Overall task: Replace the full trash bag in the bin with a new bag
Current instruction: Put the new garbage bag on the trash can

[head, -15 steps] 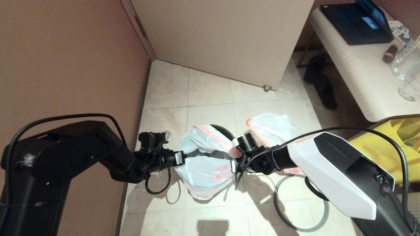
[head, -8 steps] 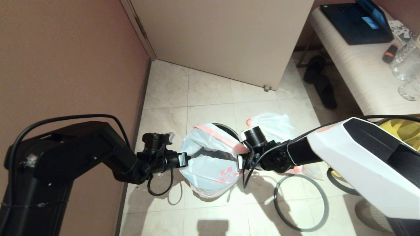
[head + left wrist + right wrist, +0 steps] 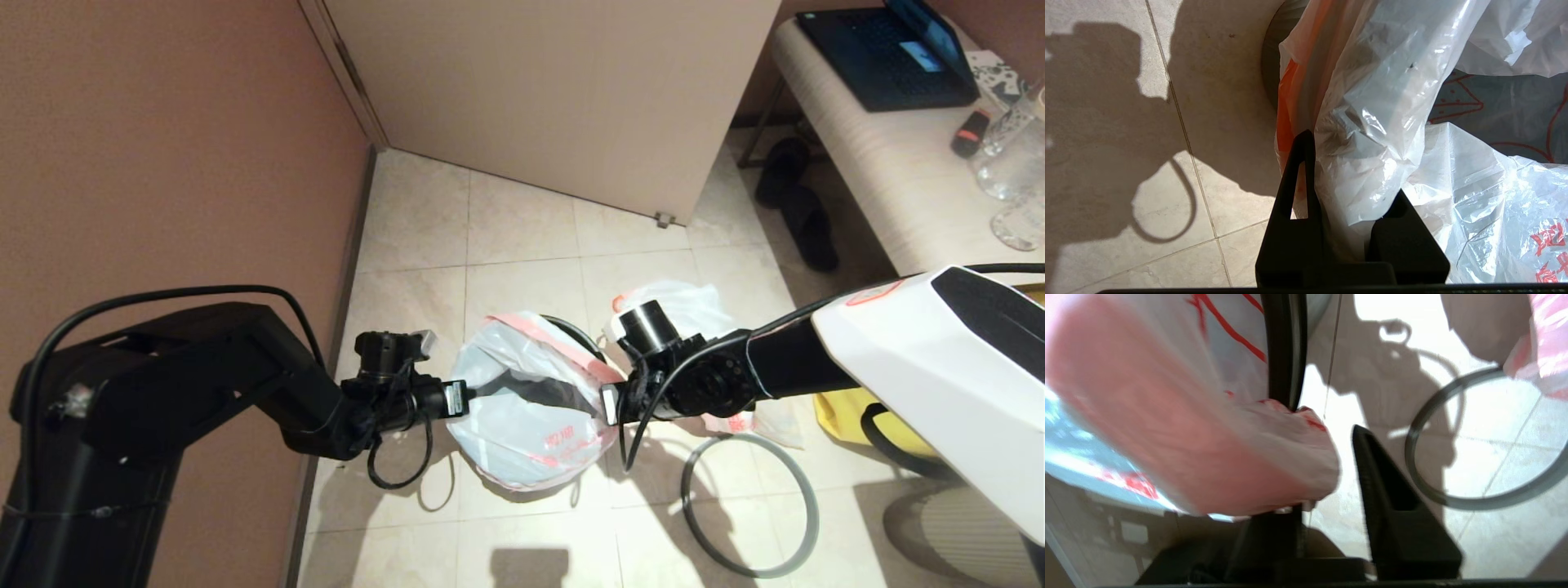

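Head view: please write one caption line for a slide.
Both grippers, left and right, stretch the new bag over the bin.

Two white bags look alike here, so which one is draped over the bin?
The new bag, stretched between both grippers over the bin; the full trash bag sits on the floor behind.

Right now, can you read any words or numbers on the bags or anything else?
None can be read for sure.
New bag: red characters, cut off and crumpled, unreadable.
Laptop screen: too small.
Full trash bag: red print, too small to read.
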`<state>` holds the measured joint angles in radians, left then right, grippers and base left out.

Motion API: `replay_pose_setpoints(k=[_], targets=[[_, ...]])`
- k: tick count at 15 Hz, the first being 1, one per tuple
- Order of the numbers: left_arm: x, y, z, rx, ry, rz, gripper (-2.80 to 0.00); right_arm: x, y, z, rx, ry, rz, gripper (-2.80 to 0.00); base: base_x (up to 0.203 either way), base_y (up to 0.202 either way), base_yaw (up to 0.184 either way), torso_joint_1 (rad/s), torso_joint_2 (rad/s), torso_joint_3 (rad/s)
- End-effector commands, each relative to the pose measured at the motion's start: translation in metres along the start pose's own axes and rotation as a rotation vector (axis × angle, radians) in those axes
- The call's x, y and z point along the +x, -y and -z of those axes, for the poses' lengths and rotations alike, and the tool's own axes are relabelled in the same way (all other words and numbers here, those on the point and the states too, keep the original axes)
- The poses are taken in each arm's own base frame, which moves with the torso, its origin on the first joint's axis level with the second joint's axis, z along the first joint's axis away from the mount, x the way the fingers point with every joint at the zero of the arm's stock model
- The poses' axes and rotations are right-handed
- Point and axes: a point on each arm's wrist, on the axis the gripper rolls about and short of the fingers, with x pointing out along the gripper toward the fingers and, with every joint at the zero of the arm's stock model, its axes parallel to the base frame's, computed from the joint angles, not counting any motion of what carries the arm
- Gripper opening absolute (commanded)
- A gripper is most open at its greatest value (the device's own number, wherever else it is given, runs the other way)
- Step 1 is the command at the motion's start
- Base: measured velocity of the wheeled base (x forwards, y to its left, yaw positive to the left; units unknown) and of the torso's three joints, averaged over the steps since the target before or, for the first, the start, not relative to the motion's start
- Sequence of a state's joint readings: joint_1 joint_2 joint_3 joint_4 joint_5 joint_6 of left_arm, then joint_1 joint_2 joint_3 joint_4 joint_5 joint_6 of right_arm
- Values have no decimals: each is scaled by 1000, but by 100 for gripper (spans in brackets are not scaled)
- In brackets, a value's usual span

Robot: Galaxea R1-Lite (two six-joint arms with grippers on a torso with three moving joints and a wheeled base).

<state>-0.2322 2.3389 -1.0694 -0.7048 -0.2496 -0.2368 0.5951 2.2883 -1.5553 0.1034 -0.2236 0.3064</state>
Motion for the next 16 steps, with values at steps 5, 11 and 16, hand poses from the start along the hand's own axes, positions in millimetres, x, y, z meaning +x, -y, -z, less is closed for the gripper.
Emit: replay_pose_setpoints(k=[5,11,16], targets=[[1,0,-1,-1,6,1,-280,-47,5,11,-44,-250,-46,0,0,0,0,0,0,0],[-7,16,-12,25,37,27,-280,-82,6,-3,-4,-210,-129,0,0,0,0,0,0,0],[-4,19,-6,51,28,-3,-280,-88,-9,13,-10,-275,-136,-280,0,0,0,0,0,0]])
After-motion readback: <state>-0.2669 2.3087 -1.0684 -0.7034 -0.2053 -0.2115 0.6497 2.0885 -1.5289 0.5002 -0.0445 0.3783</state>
